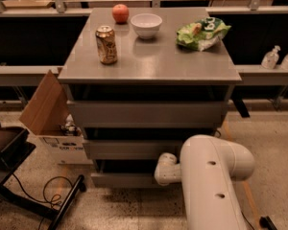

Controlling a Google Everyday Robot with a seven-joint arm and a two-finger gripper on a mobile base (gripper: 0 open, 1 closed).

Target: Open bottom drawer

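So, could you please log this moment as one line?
task: open bottom drawer | gripper: at drawer front, right of centre | drawer travel: unclear

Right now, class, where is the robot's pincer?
In the camera view, the pincer is low, near centre, at the front of the bottom drawer, beneath the middle drawer.

On the flat grey cabinet top [163, 63] you have a round red apple [120, 13] at the back, a white ceramic bowl [146, 25] just to its right, an upright gold drink can [106, 44] front left, and a crumpled green snack bag [202, 32] at the right. An open brown cardboard box [44, 110] stands on the floor to the left. Clear plastic bottles [271, 57] sit on the far-right ledge. The gripper [160, 170] is low at the cabinet's front.
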